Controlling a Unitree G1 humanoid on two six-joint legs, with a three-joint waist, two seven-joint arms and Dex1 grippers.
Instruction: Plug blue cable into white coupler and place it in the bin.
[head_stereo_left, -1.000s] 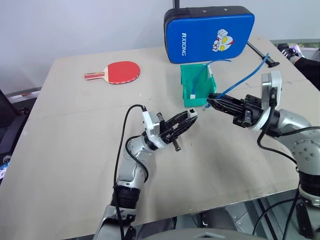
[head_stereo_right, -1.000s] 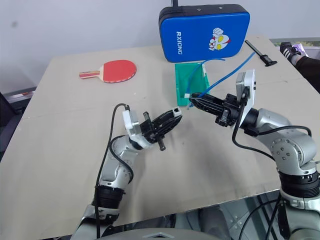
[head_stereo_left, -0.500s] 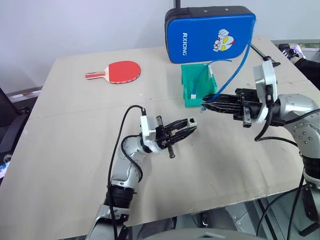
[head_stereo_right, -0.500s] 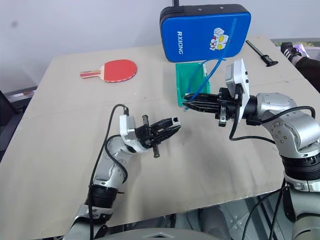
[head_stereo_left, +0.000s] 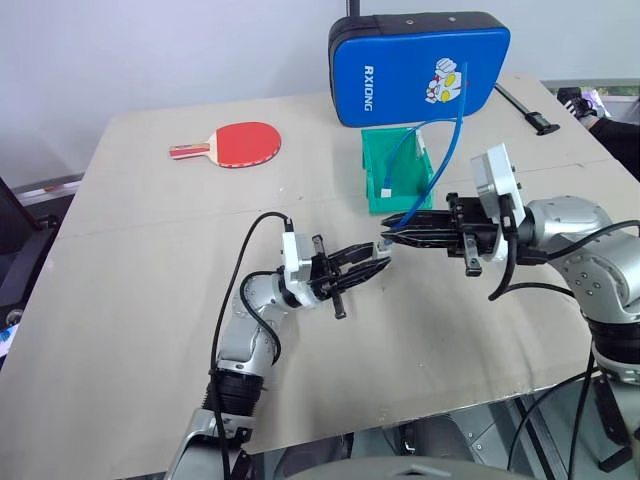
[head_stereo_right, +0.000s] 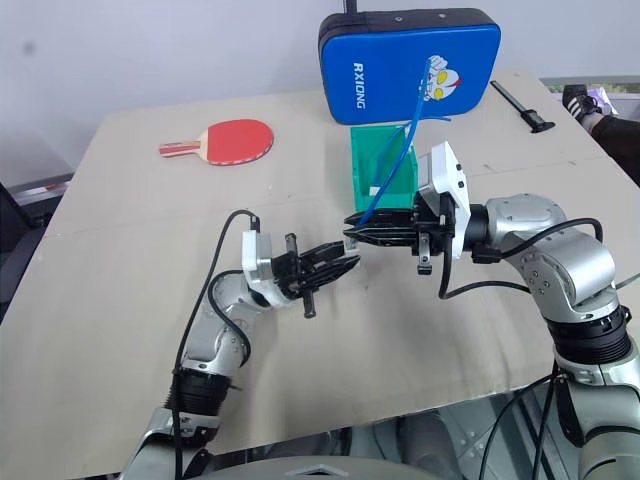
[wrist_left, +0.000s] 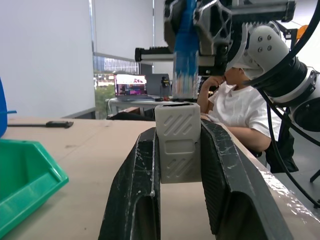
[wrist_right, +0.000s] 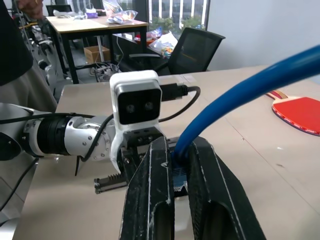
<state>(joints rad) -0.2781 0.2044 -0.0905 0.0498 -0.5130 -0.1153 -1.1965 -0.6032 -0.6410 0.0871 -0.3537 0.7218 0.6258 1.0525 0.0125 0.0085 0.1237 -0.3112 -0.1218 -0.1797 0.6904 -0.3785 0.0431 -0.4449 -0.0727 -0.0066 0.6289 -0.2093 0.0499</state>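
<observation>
My left gripper (head_stereo_left: 377, 263) is shut on the white coupler (wrist_left: 177, 141), a small white block pinched between its black fingers (wrist_left: 137, 185) above the table. My right gripper (head_stereo_left: 386, 233) is shut on one end of the blue cable (head_stereo_left: 455, 120), gripping it just behind the plug (wrist_right: 179, 176). Its tips point at the left gripper's tips and stand very close to the coupler; I cannot tell whether they touch. The cable arcs up behind the right hand, and its other end sticks up free; a separate blue cable lies in the green bin (head_stereo_left: 378, 203) just beyond both grippers.
A blue padded case (head_stereo_left: 420, 68) stands behind the bin. A red table tennis paddle (head_stereo_left: 240, 143) lies at the far left of the table, and a black tool (head_stereo_left: 530, 112) at the far right. A seated person (wrist_left: 240, 107) is beyond the table edge.
My right gripper has swung left with the cable end, from in front of the bin to right by the left gripper's tips. The left gripper has tipped down a little, still holding the coupler.
</observation>
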